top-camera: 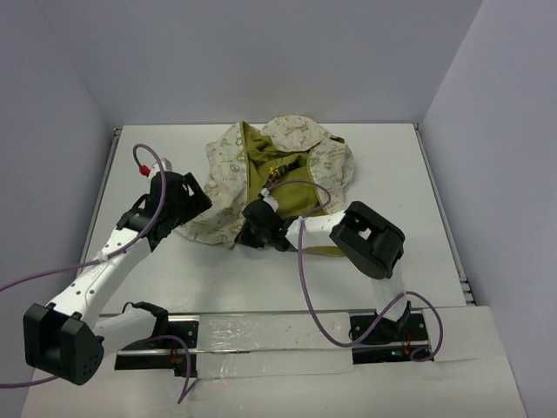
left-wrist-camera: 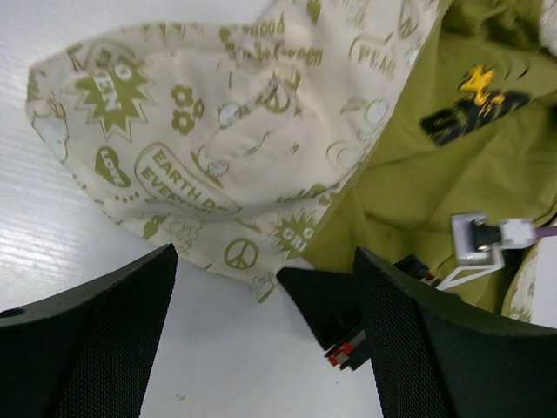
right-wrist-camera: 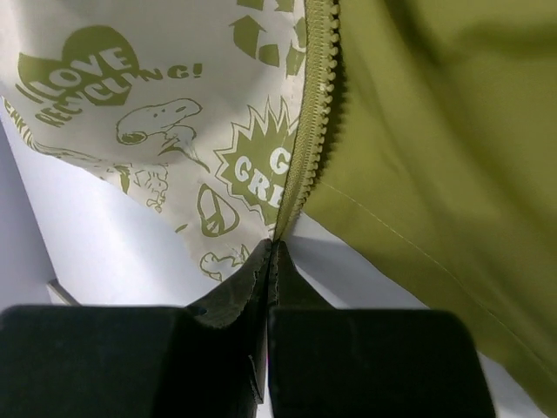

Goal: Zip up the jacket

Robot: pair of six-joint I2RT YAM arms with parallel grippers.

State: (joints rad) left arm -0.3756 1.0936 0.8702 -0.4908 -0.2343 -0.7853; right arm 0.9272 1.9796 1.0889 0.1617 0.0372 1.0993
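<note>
Jacket (top-camera: 235, 170) lies unzipped on desk (top-camera: 418, 174), lining up. Right tool (right-wrist-camera: 271, 254) is clamped tight on the jacket's bottom zipper (right-wrist-camera: 313, 113) end, likely anchoring the teeth taut. Left tool (left-wrist-camera: 265, 261) is spread wide and holds nothing at the jacket's printed hem, likely staged to grab that side.

Left tool (left-wrist-camera: 261, 344) spread wide (arm far forward), right tool (right-wrist-camera: 271, 254) clamped tight on the jacket (right-wrist-camera: 418, 113) at its lower edge

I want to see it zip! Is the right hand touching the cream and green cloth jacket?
Touching. The right wrist view shows the right hand shut on the zipper end of the cream-and-olive cloth jacket.
</note>
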